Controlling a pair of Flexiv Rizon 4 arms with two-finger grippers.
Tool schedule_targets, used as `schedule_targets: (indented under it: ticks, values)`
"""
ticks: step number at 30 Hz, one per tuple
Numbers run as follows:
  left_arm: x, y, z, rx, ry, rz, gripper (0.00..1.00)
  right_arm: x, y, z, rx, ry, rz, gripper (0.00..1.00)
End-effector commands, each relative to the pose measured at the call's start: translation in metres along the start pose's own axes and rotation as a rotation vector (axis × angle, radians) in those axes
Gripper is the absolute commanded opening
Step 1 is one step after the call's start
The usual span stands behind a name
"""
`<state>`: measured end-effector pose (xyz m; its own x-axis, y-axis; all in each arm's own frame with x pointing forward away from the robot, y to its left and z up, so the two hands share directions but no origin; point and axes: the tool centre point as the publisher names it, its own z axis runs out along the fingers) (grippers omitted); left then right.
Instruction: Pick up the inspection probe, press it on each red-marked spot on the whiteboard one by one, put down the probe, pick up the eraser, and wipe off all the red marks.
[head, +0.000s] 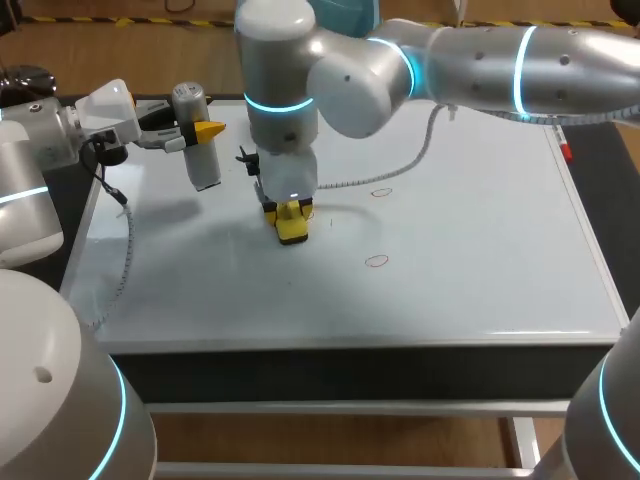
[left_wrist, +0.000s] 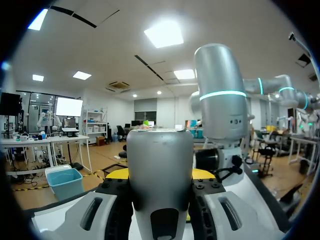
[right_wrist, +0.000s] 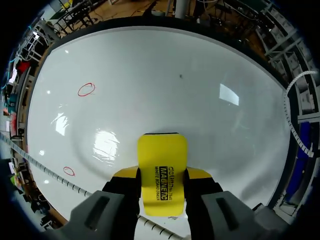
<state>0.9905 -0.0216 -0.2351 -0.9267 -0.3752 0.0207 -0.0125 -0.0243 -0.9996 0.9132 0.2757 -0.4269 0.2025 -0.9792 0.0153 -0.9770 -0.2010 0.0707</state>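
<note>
Head view is giving us the wide white rectangular whiteboard (head: 450, 260) lying flat across the table, with both arms over its left half. Our left arm is coming in from the left, and the left gripper (head: 205, 130) is clamping the grey cylindrical inspection probe (head: 200, 150) from two sides, a yellow tip pressing its upper part. The probe is standing close to upright and hanging above the board's far left area, with its shadow falling apart from it on the surface. Our right arm is reaching from the right past the middle, and the right gripper (head: 288, 210) is pointing straight down, grasping the yellow rectangular block eraser (head: 291, 230), whose lower face is resting on the board. We are seeing part of one task mark right beside the eraser and two more to the right, both apart from it: the far red ring (head: 381, 192) and the near red ring (head: 376, 261). A white coiled cable (head: 400, 168) is trailing from the right arm across the board. Left wrist view is showing the probe filling the space between our left fingers, yellow tips peeking out at either side of it, with the right arm's grey column standing just ahead. Right wrist view is showing the eraser held firmly between our right fingers, its far edge lying on the white surface, and the far and near rings are sitting off to one side of it, well apart from each other.
</note>
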Motion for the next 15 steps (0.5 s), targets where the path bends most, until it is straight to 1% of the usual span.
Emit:
schedule_targets:
  ticks: [1, 7, 15]
  values:
    - [0.000, -0.001, 0.000, 0.000, -0.001, 0.001, 0.00, 0.007, -0.001, 0.003, -0.001, 0.013, 0.002, 0.00]
    - [0.000, -0.001, 0.000, 0.000, -0.001, 0.001, 0.00, 0.024, -0.005, 0.016, -0.022, 0.015, 0.026, 0.00]
    - [0.000, -0.001, 0.000, 0.000, -0.001, 0.001, 0.00, 0.058, -0.009, 0.024, -0.029, 0.028, 0.098, 0.00]
